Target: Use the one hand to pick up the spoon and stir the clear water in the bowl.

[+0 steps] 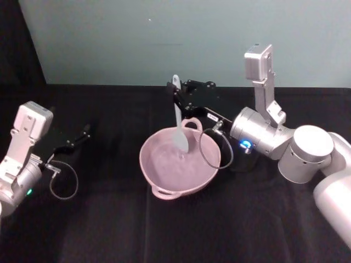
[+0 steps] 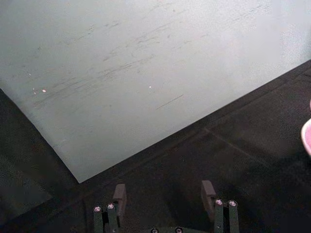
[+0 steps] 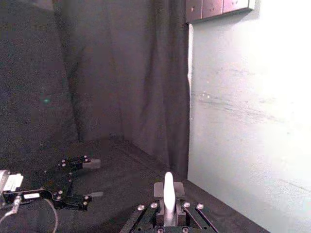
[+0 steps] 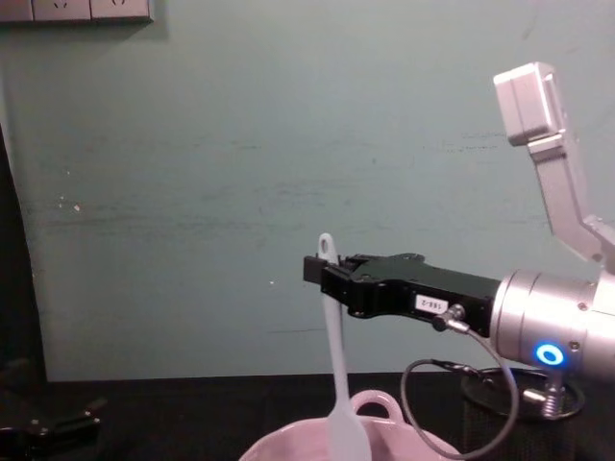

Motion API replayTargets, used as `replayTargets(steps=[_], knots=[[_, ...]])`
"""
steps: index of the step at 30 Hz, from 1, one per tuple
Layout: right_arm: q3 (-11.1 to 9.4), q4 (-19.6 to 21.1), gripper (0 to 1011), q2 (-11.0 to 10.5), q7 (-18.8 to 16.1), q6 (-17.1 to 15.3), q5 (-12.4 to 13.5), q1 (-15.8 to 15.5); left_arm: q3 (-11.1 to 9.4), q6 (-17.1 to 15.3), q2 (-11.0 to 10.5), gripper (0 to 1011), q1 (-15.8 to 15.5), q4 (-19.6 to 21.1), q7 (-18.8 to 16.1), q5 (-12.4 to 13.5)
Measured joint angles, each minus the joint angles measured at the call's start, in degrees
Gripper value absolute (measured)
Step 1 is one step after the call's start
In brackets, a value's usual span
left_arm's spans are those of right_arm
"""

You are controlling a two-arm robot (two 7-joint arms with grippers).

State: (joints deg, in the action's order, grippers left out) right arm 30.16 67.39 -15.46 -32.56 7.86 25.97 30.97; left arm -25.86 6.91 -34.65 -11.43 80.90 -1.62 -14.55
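Pickup done: black flat right gripper (image 1: 176, 99) clamps white plastic long-handled spoon (image 1: 179, 123) upright, head lowered inside wide pale pink ceramic bowl (image 1: 143, 164); stirring seemingly remains; left gripper (image 1: 85, 133) parked well left of bowl, fingers apart.

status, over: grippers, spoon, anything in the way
Right gripper shut on spoon handle, above bowl. Spoon upright, head down in bowl. Left gripper open, parked at left. Cable loop hangs over bowl rim.
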Motion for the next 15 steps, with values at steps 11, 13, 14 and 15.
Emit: replayTargets(steps=[11, 13, 14, 15], knots=[[-1.11, 6.39, 134, -3.2, -0.01, -2.05, -1.5, -3.17, 0.0, 0.0, 0.0, 1011, 0.0, 0.0, 0.0, 0.0], [-1.27, 7.49, 134, -3.79, -0.26, -2.3, -1.48, -3.79, 0.0, 0.0, 0.0, 1011, 0.0, 0.0, 0.0, 0.0], [-1.36, 8.05, 134, -4.07, -0.38, -2.43, -1.43, -4.07, 0.0, 0.0, 0.0, 1011, 0.0, 0.0, 0.0, 0.0], [-1.52, 9.2, 134, -4.67, -0.73, -2.66, -1.19, -4.75, 0.0, 0.0, 0.0, 1011, 0.0, 0.0, 0.0, 0.0]])
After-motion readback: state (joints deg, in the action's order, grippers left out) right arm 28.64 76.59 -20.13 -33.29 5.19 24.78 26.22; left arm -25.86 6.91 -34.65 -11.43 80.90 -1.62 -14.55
